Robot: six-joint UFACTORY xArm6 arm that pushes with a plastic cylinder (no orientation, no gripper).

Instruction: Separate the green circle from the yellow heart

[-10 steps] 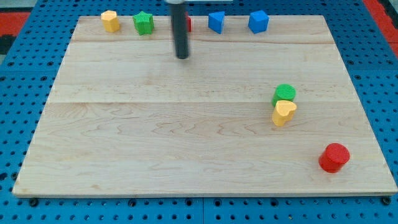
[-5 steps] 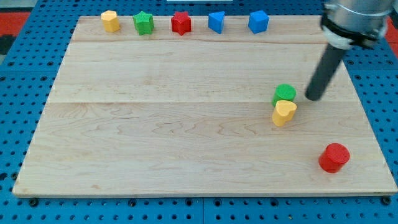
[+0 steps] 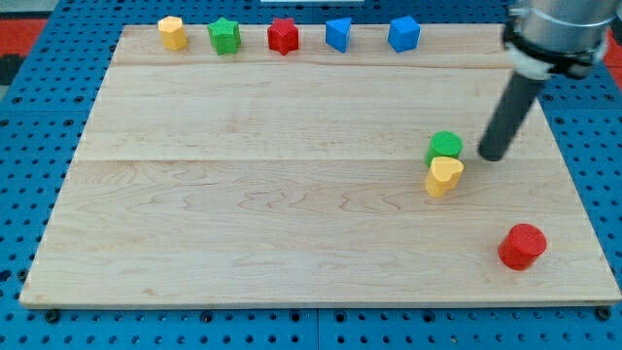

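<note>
My tip (image 3: 491,156) rests on the desk (image 3: 243,214) just to the view's right of the green circle (image 3: 444,147), with a small gap between them. The green circle touches the yellow heart (image 3: 444,175) just below it. I have no end effector, only a bare rod grasping nothing; a red circle (image 3: 523,245) lies well apart toward the view's bottom right.

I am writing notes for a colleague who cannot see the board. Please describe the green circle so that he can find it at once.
Start at the wooden board and go to its right half, about mid-height, where two blocks touch. The green circle is the upper one, directly above the yellow heart, with my tip just to its right. Unlike the green star in the top row, it is round.
</note>
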